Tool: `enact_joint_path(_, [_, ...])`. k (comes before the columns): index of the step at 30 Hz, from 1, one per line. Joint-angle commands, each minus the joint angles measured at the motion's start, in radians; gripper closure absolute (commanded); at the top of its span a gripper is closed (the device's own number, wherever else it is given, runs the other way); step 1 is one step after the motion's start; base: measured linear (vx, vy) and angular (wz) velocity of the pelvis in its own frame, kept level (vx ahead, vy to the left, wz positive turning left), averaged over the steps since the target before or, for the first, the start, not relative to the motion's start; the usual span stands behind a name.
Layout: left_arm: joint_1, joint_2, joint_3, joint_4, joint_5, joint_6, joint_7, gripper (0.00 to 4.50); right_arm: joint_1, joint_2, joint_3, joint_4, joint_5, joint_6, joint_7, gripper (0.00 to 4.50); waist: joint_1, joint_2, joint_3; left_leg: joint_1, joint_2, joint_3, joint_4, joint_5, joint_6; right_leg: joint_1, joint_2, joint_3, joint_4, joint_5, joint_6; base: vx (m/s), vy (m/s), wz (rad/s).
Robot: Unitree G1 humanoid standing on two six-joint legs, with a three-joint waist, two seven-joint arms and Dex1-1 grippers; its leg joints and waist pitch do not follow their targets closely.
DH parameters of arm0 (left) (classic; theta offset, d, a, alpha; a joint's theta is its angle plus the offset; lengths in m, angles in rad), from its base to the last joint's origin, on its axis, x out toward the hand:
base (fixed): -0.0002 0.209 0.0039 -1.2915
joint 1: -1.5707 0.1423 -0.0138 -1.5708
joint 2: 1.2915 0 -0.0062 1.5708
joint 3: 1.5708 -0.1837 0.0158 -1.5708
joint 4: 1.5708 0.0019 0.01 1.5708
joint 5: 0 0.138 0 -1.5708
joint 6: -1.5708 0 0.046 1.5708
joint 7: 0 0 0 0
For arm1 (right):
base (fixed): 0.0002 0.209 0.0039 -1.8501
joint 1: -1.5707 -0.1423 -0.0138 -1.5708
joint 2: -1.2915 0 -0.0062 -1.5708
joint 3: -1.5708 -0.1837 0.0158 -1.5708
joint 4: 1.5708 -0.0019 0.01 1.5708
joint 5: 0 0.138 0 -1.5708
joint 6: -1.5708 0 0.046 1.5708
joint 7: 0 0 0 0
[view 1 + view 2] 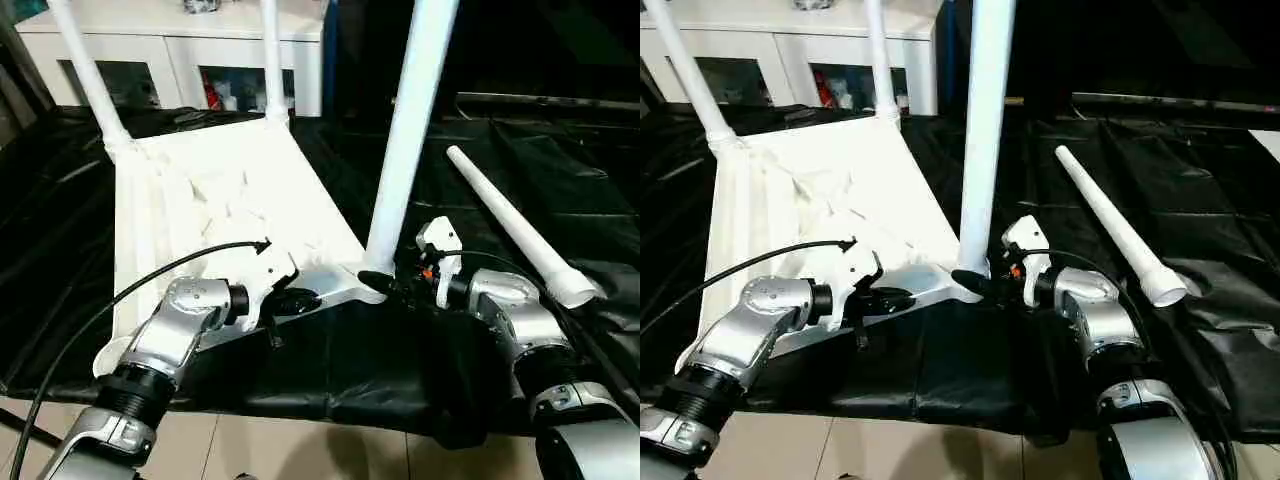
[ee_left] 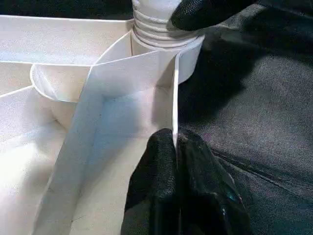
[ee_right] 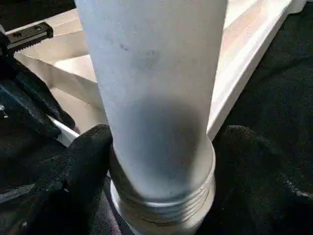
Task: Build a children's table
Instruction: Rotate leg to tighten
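Note:
The white tabletop (image 1: 200, 200) lies upside down on a black sheet, ribs facing up. Two legs (image 1: 90, 80) (image 1: 272, 60) stand in its far corner sockets. A third leg (image 1: 410, 120) stands upright in the near right corner socket. My right gripper (image 1: 378, 284) holds this leg's threaded base (image 3: 161, 205), one black finger (image 3: 73, 166) pressed on each side. My left gripper (image 2: 176, 142) is shut on the tabletop's thin near rim (image 2: 175, 98), just left of that corner. A fourth leg (image 1: 510, 225) lies loose on the sheet to the right.
The black sheet (image 1: 380, 370) covers a work table and ends near my forearms, with pale tile (image 1: 300, 450) beyond its edge. A white cabinet (image 1: 180, 50) with glass doors stands behind the tabletop. A black cable (image 1: 120, 290) arcs over my left forearm.

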Motion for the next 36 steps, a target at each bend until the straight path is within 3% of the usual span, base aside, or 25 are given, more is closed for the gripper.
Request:
enact_joint_path(1, [0.014, -0.009, 0.024, -0.019, -0.045, -0.003, -0.022, 4.50, -0.012, -0.005, 0.002, 0.014, -0.004, 0.012, -0.005, 0.95, 0.004, -0.017, -0.061, 0.013, 0.022, 0.000, -0.061, -0.153, 0.082, 0.048, -0.045, 0.033, -0.070, -0.080, -0.255, 0.000, 0.000, 0.00])
enact_joint_path(3, [0.014, -0.009, 0.024, -0.020, -0.044, -0.001, -0.022, 4.50, -0.011, -0.002, 0.003, 0.014, -0.004, 0.015, 0.001, 1.31, 0.004, -0.018, -0.061, 0.013, 0.021, 0.000, -0.061, -0.154, 0.081, 0.049, -0.045, 0.034, -0.070, -0.082, -0.254, 0.000, 0.000, 0.00])
enact_joint_path(8, [0.016, -0.003, 0.024, -0.028, -0.048, 0.007, -0.019, 4.50, 0.001, 0.003, 0.005, 0.002, -0.001, 0.022, 0.019, 1.69, 0.004, -0.018, -0.061, 0.013, 0.021, 0.000, -0.060, -0.145, 0.085, 0.049, -0.045, 0.033, -0.069, -0.078, -0.255, 0.000, 0.000, 0.00])
enact_joint_path(12, [0.017, -0.002, 0.025, -0.028, -0.047, 0.011, -0.015, 4.50, 0.005, 0.007, 0.004, 0.005, -0.003, 0.018, 0.011, 1.75, 0.004, -0.019, -0.062, 0.013, 0.021, 0.000, -0.059, -0.144, 0.082, 0.050, -0.045, 0.034, -0.068, -0.077, -0.253, 0.000, 0.000, 0.00])
enact_joint_path(14, [0.010, -0.010, 0.028, -0.014, -0.036, 0.022, 0.016, 4.50, 0.004, 0.019, -0.004, 0.031, -0.026, 0.015, -0.082, 1.80, 0.003, -0.018, -0.061, 0.013, 0.020, 0.000, -0.060, -0.141, 0.079, 0.049, -0.045, 0.034, -0.068, -0.079, -0.252, 0.000, 0.000, 0.00])
enact_joint_path(17, [-0.017, -0.034, 0.031, 0.026, -0.010, 0.031, 0.079, 4.50, -0.006, 0.053, -0.040, 0.069, -0.037, 0.037, -0.258, 1.81, -0.004, -0.019, -0.057, 0.012, 0.018, -0.001, -0.064, -0.164, 0.061, 0.048, -0.045, 0.036, -0.074, -0.126, -0.239, 0.000, 0.000, 0.00])
enact_joint_path(20, [-0.056, -0.068, 0.037, 0.081, 0.014, 0.033, 0.155, 4.50, -0.015, 0.089, -0.079, 0.098, -0.030, 0.053, -0.410, 1.81, -0.008, -0.017, -0.056, 0.021, 0.018, -0.002, -0.069, -0.206, 0.026, 0.044, -0.047, 0.038, -0.083, -0.204, -0.217, 0.000, 0.000, 0.00])
enact_joint_path(23, [-0.130, -0.138, 0.051, 0.173, 0.039, 0.060, 0.292, 4.50, -0.028, 0.148, -0.131, 0.138, -0.019, 0.063, -0.640, 1.81, -0.009, -0.012, -0.055, 0.024, 0.016, -0.001, -0.071, -0.220, 0.008, 0.037, -0.045, 0.041, -0.087, -0.218, -0.206, 0.000, 0.000, 0.00])
enact_joint_path(24, [-0.172, -0.179, 0.053, 0.228, 0.056, 0.064, 0.369, 4.50, -0.039, 0.184, -0.154, 0.160, -0.010, 0.060, -0.745, 1.81, -0.004, -0.011, -0.059, 0.023, 0.016, -0.004, -0.071, -0.217, 0.002, 0.042, -0.047, 0.038, -0.085, -0.213, -0.204, 0.000, 0.000, 0.00])
enact_joint_path(28, [-0.209, -0.218, 0.046, 0.278, 0.069, 0.058, 0.426, 4.50, -0.051, 0.224, -0.159, 0.173, -0.015, 0.036, -0.834, 1.81, 0.002, -0.010, -0.062, 0.021, 0.015, -0.003, -0.069, -0.190, 0.005, 0.043, -0.045, 0.038, -0.081, -0.137, -0.201, 0.000, 0.000, 0.00])
enact_joint_path(30, [-0.244, -0.271, 0.027, 0.331, 0.088, 0.033, 0.464, 4.50, -0.069, 0.283, -0.142, 0.183, -0.036, -0.006, -0.899, 1.81, 0.005, -0.001, -0.063, 0.020, 0.014, -0.002, -0.067, -0.183, 0.010, 0.041, -0.044, 0.038, -0.079, -0.085, -0.208, 0.000, 0.000, 0.00])
enact_joint_path(32, [-0.243, -0.285, 0.013, 0.331, 0.094, 0.021, 0.456, 4.50, -0.069, 0.303, -0.139, 0.183, -0.032, -0.022, -0.893, 1.81, 0.010, -0.003, -0.065, 0.018, 0.014, -0.003, -0.067, -0.175, 0.015, 0.047, -0.044, 0.036, -0.076, -0.053, -0.211, 0.000, 0.000, 0.00])
enact_joint_path(34, [-0.247, -0.293, 0.006, 0.347, 0.094, 0.000, 0.448, 4.50, -0.074, 0.321, -0.148, 0.186, -0.026, -0.033, -0.905, 1.25, 0.011, -0.003, -0.064, 0.019, 0.015, -0.003, -0.068, -0.189, 0.024, 0.047, -0.045, 0.036, -0.077, -0.051, -0.211, 0.000, 0.000, 0.00])
enact_joint_path(36, [-0.249, -0.295, 0.008, 0.354, 0.094, -0.005, 0.447, 4.50, -0.075, 0.322, -0.145, 0.187, -0.033, -0.037, -0.915, 1.09, 0.011, -0.003, -0.063, 0.019, 0.014, -0.004, -0.070, -0.202, 0.023, 0.048, -0.045, 0.035, -0.080, -0.068, -0.208, 0.000, 0.000, 0.00])
